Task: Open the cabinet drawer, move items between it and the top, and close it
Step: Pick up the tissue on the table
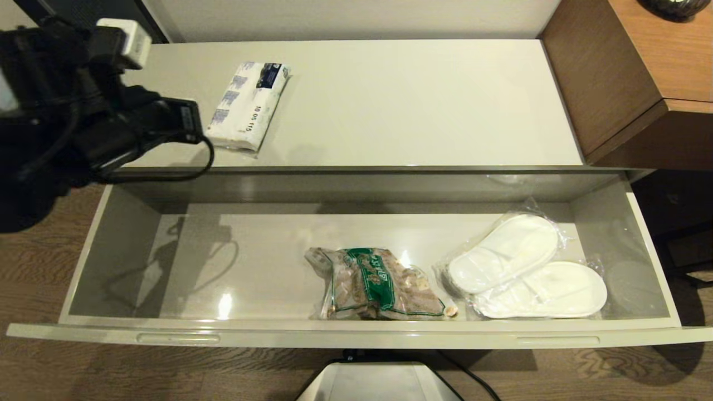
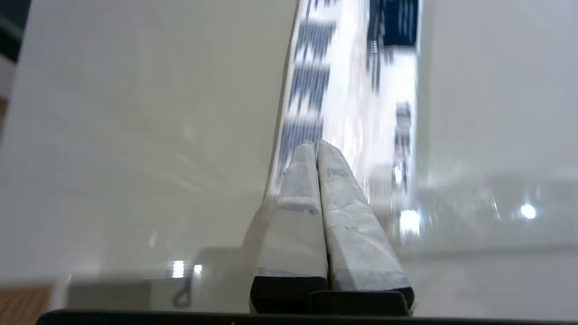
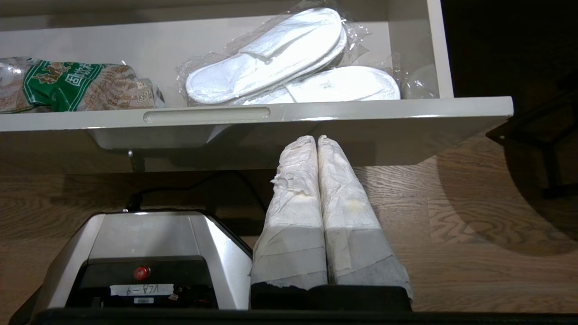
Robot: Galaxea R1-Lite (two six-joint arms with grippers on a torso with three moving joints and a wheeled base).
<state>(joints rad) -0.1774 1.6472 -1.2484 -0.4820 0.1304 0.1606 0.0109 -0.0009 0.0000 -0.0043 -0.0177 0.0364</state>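
A wood-plank floor [image 1: 44,267] runs under a long cream cabinet, with brown wooden furniture [image 1: 629,83] at the cabinet's right end. The top [image 1: 401,106] is glossy and plain. Below it the drawer [image 1: 356,334] stands pulled fully out, its two oval slots showing along the front rim.

The left arm reaches over the top's left end, and the left gripper [image 2: 317,149] has its taped fingers [image 2: 298,212] pressed together with nothing between them, the tips just beside the packet's near short edge. The right gripper [image 3: 316,142] hangs low in front of the drawer's right half, above the floor and next to the robot's base [image 3: 144,243]; its jaws are likewise closed on nothing.

In the drawer's right end lies a pair of white slippers [image 1: 529,267] in clear wrap. Just beside them, near the middle of the front wall, lies a green-labelled snack bag [image 1: 373,284]. The white packet [image 1: 248,106] lies flat on the top's left part, close to the front edge.
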